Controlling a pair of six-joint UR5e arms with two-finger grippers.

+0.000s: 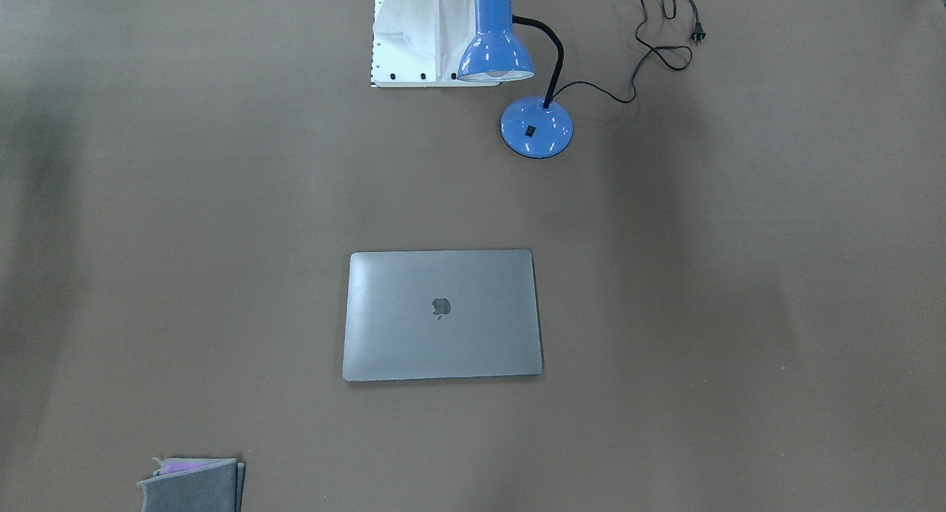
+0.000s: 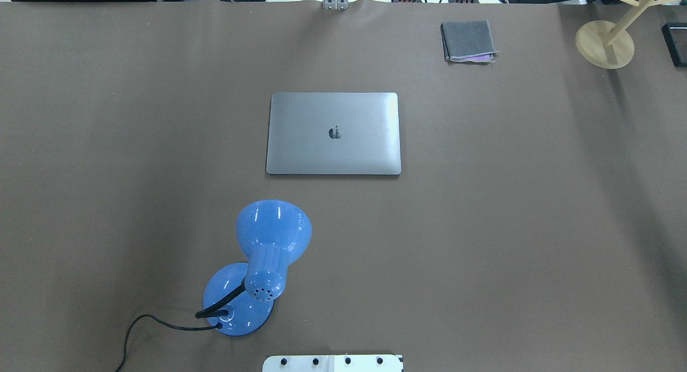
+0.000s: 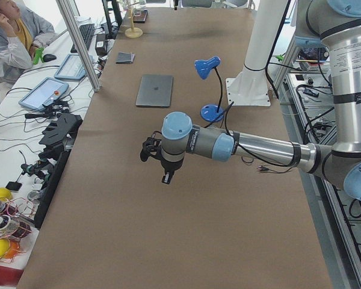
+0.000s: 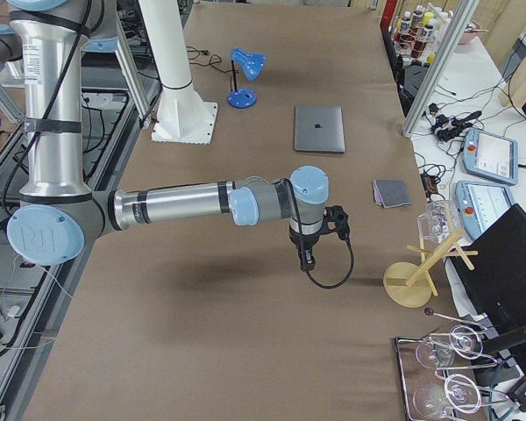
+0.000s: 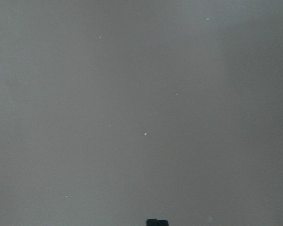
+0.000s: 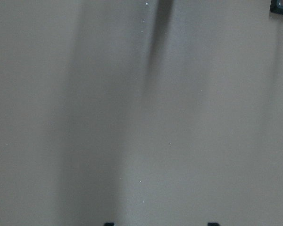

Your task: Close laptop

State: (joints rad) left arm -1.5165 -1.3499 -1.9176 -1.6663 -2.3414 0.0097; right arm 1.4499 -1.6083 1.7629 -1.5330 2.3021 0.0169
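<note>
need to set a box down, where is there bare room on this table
Bare brown table lies wide right of the laptop and lamp, and left of the laptop. Crowded at the far right corner: folded cloth, wooden stand.

Grey laptop (image 2: pixel 333 133), lid shut, flat, logo up, mid-table

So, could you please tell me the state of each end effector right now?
Left end effector: shut, holding nothing.
Right end effector: open, holding nothing.
</note>
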